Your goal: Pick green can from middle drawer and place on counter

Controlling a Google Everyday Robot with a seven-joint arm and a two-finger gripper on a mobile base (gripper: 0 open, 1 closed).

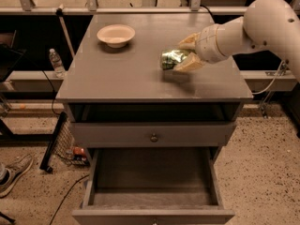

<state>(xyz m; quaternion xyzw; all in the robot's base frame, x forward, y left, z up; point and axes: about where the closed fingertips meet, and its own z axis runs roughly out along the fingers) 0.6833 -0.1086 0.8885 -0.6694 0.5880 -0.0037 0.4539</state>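
The green can (171, 59) lies sideways between my gripper's (183, 54) cream fingers, just above the right half of the counter (117, 74). A faint shadow sits on the counter right below it. My gripper is shut on the can and reaches in from the right on a white arm (262, 22). The middle drawer (153, 178) stands pulled out below, with a plain grey inside and nothing in it.
A cream bowl (116, 34) stands at the counter's back left. Another grey drawer front with a round knob (153, 137) is shut above the open drawer. A water bottle (56, 62) stands on a ledge, and a shoe (16, 172) and cables lie on the floor at left.
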